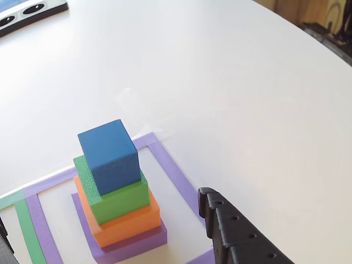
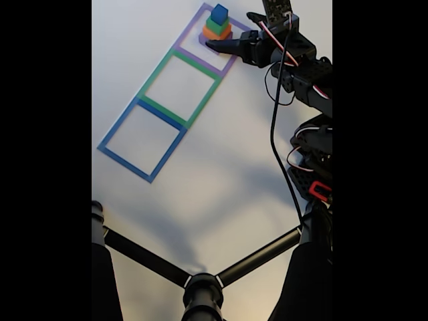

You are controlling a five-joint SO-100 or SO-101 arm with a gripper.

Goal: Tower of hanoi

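A tower of four blocks stands inside the purple tape square [image 1: 170,165]: a blue cube [image 1: 110,154] on top, then a green block [image 1: 118,201], an orange block [image 1: 129,223] and a purple base [image 1: 137,242]. In the fixed view the tower [image 2: 217,23] sits at the top end of the row of squares. My gripper [image 2: 229,30] is open, with one black finger [image 1: 231,231] to the right of the tower and the other just showing at the left edge of the other view. Nothing is held.
A green tape square [image 2: 180,83] and a blue tape square [image 2: 142,140] continue the row. A black device [image 1: 30,14] lies at the far left of the table. Black stand legs [image 2: 200,274] cross the near end, and the arm with its cables [image 2: 301,73] is on the right.
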